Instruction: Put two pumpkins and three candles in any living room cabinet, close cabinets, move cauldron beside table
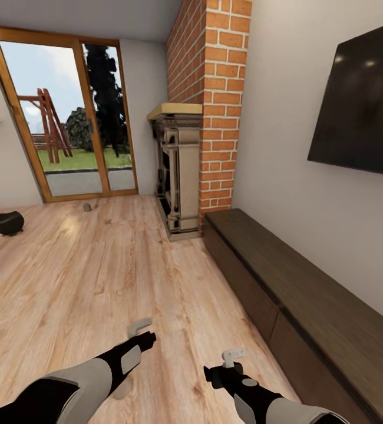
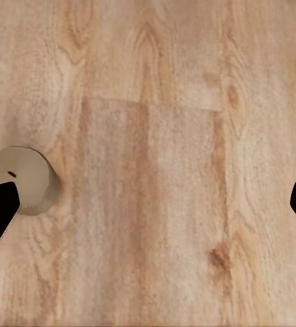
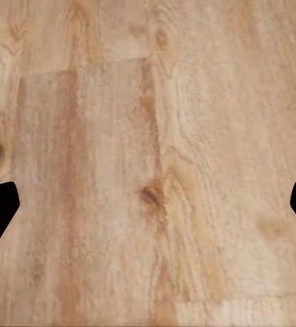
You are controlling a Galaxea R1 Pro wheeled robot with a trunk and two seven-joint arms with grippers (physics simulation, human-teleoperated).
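Left claw [image 2: 148, 204] hangs wide above the floor [image 2: 161, 136], a whitish candle [image 2: 24, 178] beside one fingertip, likely next pickup; right claw [image 3: 148, 204] equally wide.

A wide stretch of wooden floor [image 1: 97, 277] lies open ahead of both arms, up to the glass door [image 1: 68, 118]. On the right, the long dark cabinet [image 1: 309, 306] runs along the wall, with the brick fireplace [image 1: 185, 171] closing its far end. A pale candle [image 2: 24, 178] stands on the floor beside the left end effector [image 2: 148, 204]; another candle [image 1: 87, 206] and the cauldron [image 1: 7, 222] sit well apart, far off.
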